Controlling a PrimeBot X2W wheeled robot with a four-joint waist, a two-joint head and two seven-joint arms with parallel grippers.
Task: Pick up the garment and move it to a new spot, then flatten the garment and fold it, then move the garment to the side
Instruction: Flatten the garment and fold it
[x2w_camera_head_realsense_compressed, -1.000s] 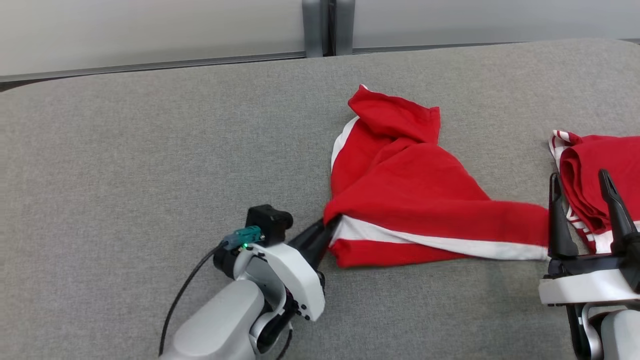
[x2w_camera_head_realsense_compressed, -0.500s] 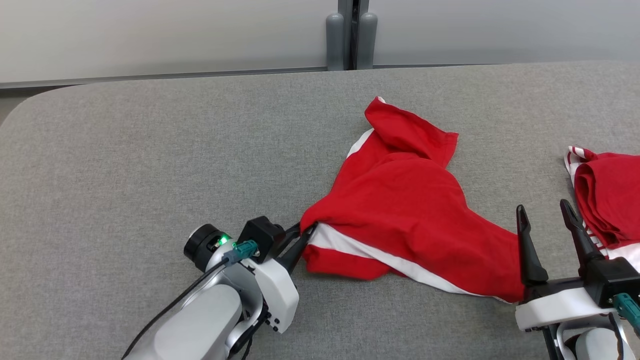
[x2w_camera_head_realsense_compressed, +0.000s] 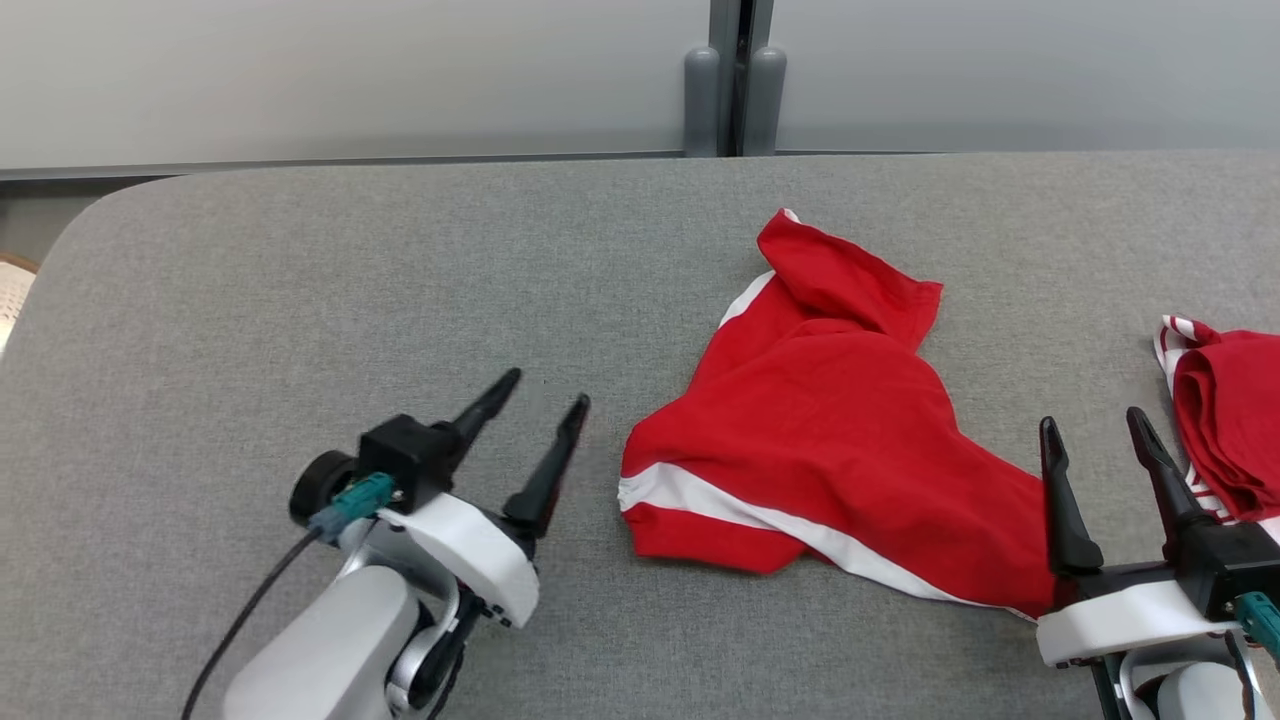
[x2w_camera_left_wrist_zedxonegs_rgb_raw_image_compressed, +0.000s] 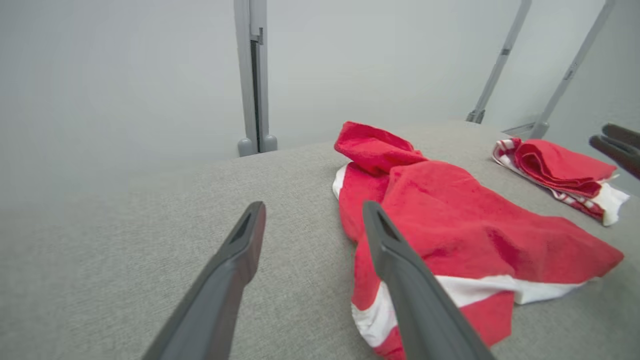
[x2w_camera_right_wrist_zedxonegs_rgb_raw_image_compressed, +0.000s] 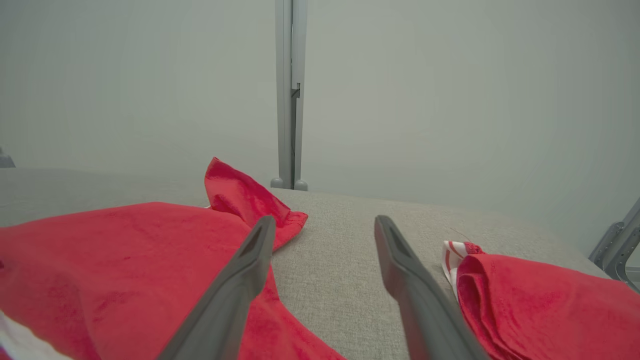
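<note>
A crumpled red garment with a white band along its hem (x2w_camera_head_realsense_compressed: 830, 440) lies on the grey fabric-covered worktop (x2w_camera_head_realsense_compressed: 300, 300), right of centre and towards the near edge. Its far end rises into a loose folded peak, and the white band runs along its near side from left to right.

The left fingers (x2w_camera_head_realsense_compressed: 552, 460) are spread wide and hold nothing. They sit just left of the garment's near left corner, apart from it, with bare worktop between. In the left wrist view the left fingers (x2w_camera_left_wrist_zedxonegs_rgb_raw_image_compressed: 395, 260) point across the cloth (x2w_camera_left_wrist_zedxonegs_rgb_raw_image_compressed: 450, 225), again with nothing between them.

The right fingers (x2w_camera_head_realsense_compressed: 1058, 490) are also released and empty, pointing away from the robot at the garment's near right corner. The cloth's tip ends at their base, possibly touching, though the head view does not settle it. In the right wrist view the right fingers (x2w_camera_right_wrist_zedxonegs_rgb_raw_image_compressed: 240, 280) stand over the red fabric (x2w_camera_right_wrist_zedxonegs_rgb_raw_image_compressed: 100, 250) on the left and bare worktop between them.

A second folded red cloth with white stripes (x2w_camera_head_realsense_compressed: 1225, 430) lies at the far right, apart from the garment. A pale grey wall panel with a grey post (x2w_camera_head_realsense_compressed: 735, 90) stands behind the worktop.
</note>
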